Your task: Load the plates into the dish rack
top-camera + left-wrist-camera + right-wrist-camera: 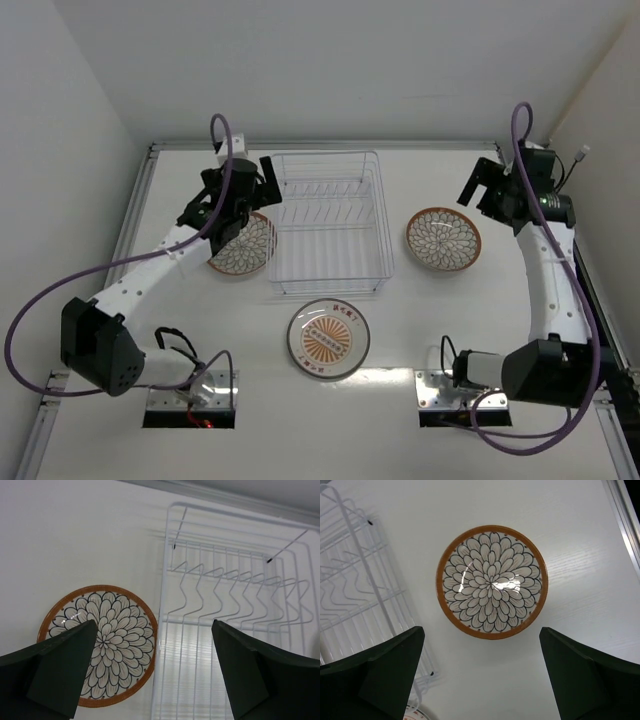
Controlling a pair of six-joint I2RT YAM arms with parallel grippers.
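Lying around one dish rack (328,185), three plates (329,339); left hand (154,624), right hand (481,630), both spread apart

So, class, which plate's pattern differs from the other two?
The white-rimmed plate with the orange sunburst centre, between the dish rack and the arm bases. The left plate and right plate are brown-rimmed with white petals.

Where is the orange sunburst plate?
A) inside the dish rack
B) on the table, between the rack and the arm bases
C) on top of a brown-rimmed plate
B: the sunburst plate lies flat on the table, just on the near side of the dish rack.
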